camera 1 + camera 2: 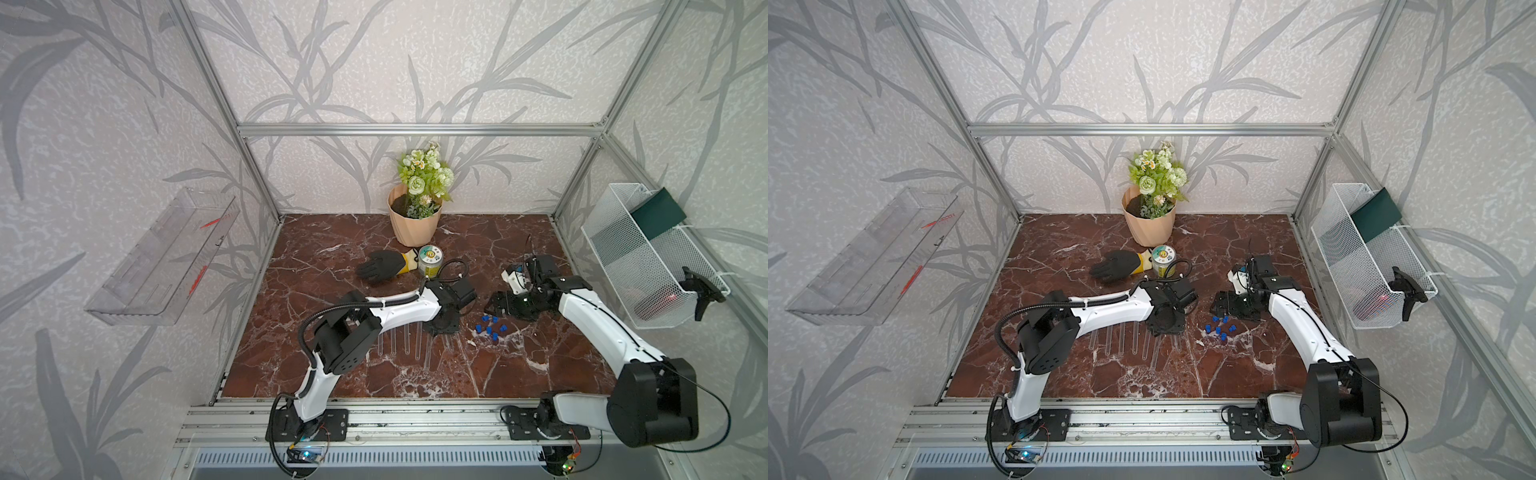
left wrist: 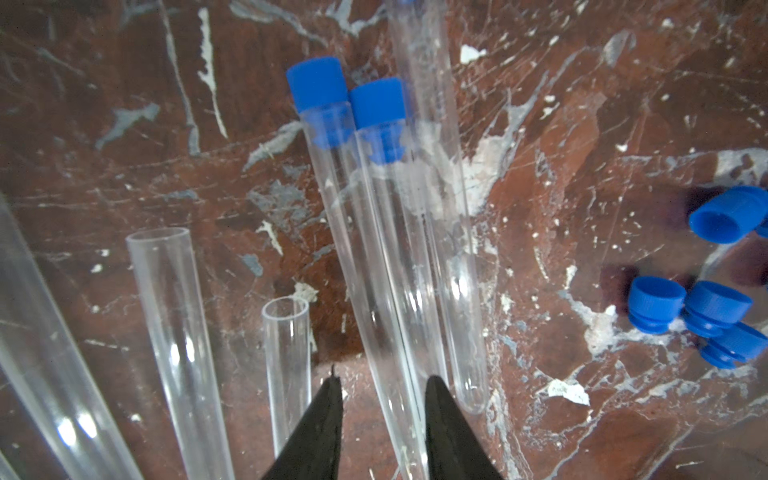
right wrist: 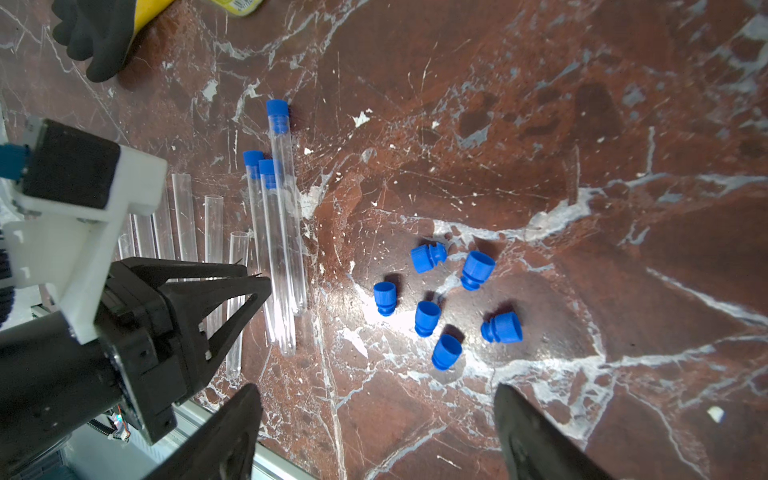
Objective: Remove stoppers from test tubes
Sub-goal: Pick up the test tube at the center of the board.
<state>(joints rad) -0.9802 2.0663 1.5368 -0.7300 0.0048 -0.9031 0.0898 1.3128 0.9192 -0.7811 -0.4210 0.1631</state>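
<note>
These test tubes (image 3: 282, 216) are thin and clear, glass or plastic I can't say, so I'd treat them as fragile and slick. They're light and round, and they'll probably roll or squirt out of a hard pinch. They lie side by side around the middle of the worktop (image 1: 519, 374), a bit nearer its front edge. About six look open already. Three have blue stoppers (image 2: 318, 83) plugged in at the ends that point to the back edge. Six loose stoppers (image 3: 426, 318) sit in a small cluster just beside the tubes, toward the right edge.

Best grip imo: one hand pinches the tube body gently around mid-length. The other takes the stopper by its wide cap end and pulls straight along the tube, maybe with a little twist. The stoppers look like stiff plastic, and they're tiny, so easy to fumble.

The left hand (image 2: 383, 378) points down from a stretched-out forearm. Its fingers are a little apart, straddling the pair of capped tubes that lie touching. Bare worktop shows between one finger and the tube, so it doesn't look clamped yet. The right hand (image 3: 376, 388) hangs over the loose pile, pointing toward the left edge, fingers spread wide and holding nothing.
</note>
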